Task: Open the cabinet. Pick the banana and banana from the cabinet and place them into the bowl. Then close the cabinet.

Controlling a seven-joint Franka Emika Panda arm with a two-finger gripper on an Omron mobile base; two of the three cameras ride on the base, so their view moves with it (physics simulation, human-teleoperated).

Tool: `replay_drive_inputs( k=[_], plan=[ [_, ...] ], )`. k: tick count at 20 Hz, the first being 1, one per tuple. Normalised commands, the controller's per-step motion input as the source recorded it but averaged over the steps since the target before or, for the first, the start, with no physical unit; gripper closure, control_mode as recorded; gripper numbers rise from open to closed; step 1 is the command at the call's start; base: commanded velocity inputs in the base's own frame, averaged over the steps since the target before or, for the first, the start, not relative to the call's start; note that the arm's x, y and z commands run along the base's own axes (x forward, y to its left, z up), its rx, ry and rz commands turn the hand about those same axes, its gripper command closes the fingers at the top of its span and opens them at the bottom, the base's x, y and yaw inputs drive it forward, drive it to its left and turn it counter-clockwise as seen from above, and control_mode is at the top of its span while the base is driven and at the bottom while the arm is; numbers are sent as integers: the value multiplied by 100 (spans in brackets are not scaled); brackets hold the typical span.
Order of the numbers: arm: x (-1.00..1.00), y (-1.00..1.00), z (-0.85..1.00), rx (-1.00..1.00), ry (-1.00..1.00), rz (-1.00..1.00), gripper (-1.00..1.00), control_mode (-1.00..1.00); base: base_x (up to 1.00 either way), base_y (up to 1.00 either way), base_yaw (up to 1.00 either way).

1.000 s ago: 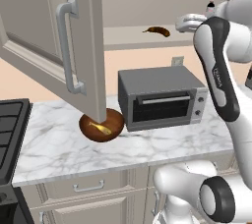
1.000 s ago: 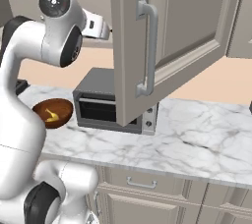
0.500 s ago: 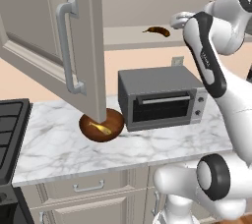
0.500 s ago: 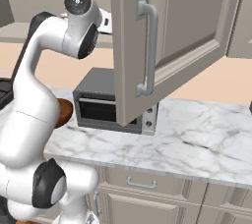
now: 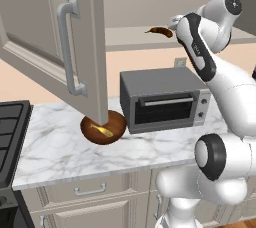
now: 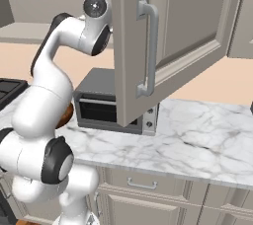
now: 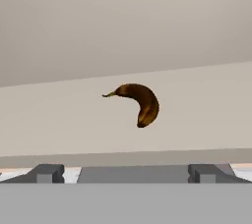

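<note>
reaching for the second fruit is the step in hand, judged from the layout. reading the left base view from left to right:

1. cabinet point(image 5: 80, 47): the left door stands swung out over the counter, its bar handle toward the camera. the right door shows swung out in the right base view.
2. bowl point(image 5: 103, 127): sits on the marble counter point(image 5: 50, 152), partly under the lower edge of the open door and just beside the grey box oven point(image 5: 162, 99). the yellow banana point(image 5: 104, 131) already lies inside it.
3. dark brown banana point(image 5: 161, 31): lies on the cabinet shelf point(image 5: 130, 37), above the oven, stem end pointing left.
4. gripper point(image 5: 175, 22): sits at shelf height, just right of the fruit and apart from it.

procedure for a clean pick:
- advance the hand straight along the shelf, keeping the finger tips above the shelf lip seen in the hand view.
- centre the thick middle of the curve between the jaws; in the hand view the dark brown banana lies roughly centred, slightly right of the midline.
- close only once both fingers straddle the body, not the thin stem.
- withdraw level before lowering, clear of the oven top and the open door.

tool state: the jaws are spread as wide as they go. the two finger tips point(image 7: 47, 173) stand far apart at the bottom of the hand view. nothing is held or touched.
</note>
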Motion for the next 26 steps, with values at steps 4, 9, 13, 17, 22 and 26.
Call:
replay_drive_inputs(
  k=[4,9,13,17,22,26],
  plan=[
    [65,0,-16,-3,0,0,-100,-100,0,0,0],
    [59,0,-15,-1,0,0,-100,-100,0,0,0],
    [47,-1,-11,0,0,0,-100,-100,0,0,0],
    [28,-1,-6,0,0,0,-100,-100,0,0,0],
    [26,-1,-7,0,0,0,-100,-100,0,0,0],
    [29,-3,-17,0,0,0,-100,-100,0,0,0]
  ],
)
